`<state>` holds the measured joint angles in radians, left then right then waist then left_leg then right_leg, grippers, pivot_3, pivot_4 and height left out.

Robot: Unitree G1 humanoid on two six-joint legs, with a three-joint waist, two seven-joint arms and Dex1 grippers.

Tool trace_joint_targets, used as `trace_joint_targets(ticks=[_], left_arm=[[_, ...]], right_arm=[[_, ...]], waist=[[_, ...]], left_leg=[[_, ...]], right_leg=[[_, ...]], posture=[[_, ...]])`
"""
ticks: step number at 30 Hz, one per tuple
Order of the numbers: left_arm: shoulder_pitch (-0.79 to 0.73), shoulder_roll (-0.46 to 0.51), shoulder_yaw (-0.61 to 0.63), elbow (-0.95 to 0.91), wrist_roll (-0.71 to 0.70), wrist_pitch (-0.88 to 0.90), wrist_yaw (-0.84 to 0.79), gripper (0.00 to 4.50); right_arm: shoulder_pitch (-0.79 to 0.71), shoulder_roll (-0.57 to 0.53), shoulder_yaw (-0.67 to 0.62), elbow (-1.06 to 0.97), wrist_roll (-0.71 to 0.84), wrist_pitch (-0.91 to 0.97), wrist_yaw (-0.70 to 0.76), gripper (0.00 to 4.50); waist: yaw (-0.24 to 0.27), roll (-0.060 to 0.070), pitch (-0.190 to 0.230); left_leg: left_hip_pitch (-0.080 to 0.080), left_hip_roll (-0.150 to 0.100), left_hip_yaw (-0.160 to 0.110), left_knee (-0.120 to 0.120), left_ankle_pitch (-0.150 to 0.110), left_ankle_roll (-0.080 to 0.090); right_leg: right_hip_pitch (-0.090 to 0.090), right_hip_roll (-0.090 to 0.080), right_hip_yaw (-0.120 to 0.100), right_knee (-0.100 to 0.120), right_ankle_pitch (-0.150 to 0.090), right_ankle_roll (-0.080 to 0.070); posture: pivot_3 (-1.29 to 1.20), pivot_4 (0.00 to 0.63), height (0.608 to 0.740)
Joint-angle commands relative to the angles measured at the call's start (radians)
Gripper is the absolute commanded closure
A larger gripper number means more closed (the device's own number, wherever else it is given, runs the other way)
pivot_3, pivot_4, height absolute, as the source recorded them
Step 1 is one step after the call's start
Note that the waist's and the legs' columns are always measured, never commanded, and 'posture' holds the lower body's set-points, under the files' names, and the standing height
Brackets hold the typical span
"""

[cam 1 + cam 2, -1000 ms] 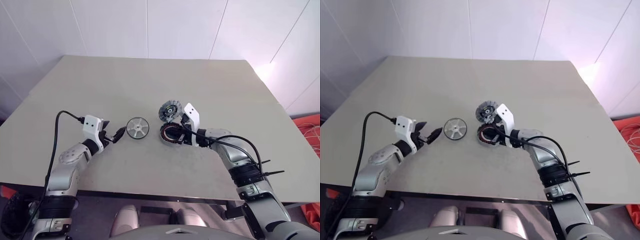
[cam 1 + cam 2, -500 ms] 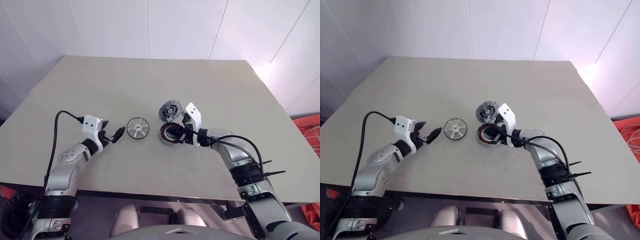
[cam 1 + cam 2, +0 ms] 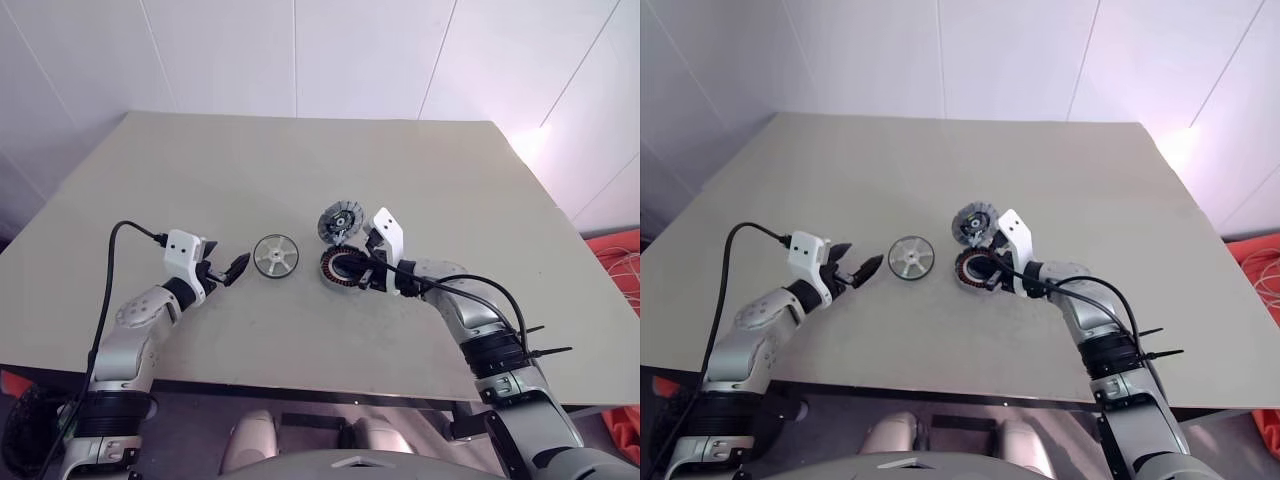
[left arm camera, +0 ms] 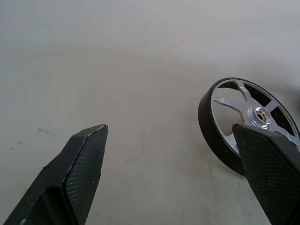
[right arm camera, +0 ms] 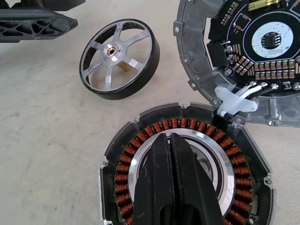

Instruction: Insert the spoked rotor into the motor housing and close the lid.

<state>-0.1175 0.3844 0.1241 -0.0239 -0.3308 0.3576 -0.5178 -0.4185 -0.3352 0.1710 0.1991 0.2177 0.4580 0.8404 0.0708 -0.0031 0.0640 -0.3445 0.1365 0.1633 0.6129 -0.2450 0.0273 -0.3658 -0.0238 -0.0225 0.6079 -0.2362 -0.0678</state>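
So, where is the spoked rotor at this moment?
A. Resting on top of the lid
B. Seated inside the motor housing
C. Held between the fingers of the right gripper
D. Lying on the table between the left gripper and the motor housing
D: the spoked rotor lies flat on the table, with the open left gripper on one side and the motor housing on the other, not held by anything.
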Motion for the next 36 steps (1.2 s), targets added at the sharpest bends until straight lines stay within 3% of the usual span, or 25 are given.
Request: trace_joint_targets(ticks=[1, 26, 36], left_arm=[[-0.015, 0.008, 0.012, -0.028, -0.002, -0.011, -0.002, 0.0], [-0.016, 0.008, 0.009, -0.018, -0.001, -0.015, -0.008, 0.0], [-0.015, 0.008, 0.009, -0.019, 0.0, -0.015, -0.006, 0.0]], right_arm=[[0.002, -0.004, -0.018, -0.014, 0.013, 0.02, -0.006, 4.45], [-0.053, -0.045, -0.045, -0.1, 0.04, 0.044, -0.005, 4.45], [0.001, -0.027, -0.008, -0.092, 0.023, 0.051, -0.008, 4.45]], waist=[[0.0, 0.0, 0.0], [0.0, 0.0, 0.0], [0.0, 0.0, 0.0]], left_leg=[[0.0, 0.0, 0.0, 0.0, 0.0, 0.0], [-0.002, 0.0, 0.0, 0.0, 0.0, 0.0], [-0.002, 0.0, 0.0, 0.0, 0.0, 0.0]], right_leg=[[0.0, 0.0, 0.0, 0.0, 0.0, 0.0], [-0.002, 0.0, 0.0, 0.0, 0.0, 0.0], [-0.002, 0.0, 0.0, 0.0, 0.0, 0.0]], posture=[[0.0, 0.0, 0.74], [0.0, 0.0, 0.74], [0.0, 0.0, 0.74]])
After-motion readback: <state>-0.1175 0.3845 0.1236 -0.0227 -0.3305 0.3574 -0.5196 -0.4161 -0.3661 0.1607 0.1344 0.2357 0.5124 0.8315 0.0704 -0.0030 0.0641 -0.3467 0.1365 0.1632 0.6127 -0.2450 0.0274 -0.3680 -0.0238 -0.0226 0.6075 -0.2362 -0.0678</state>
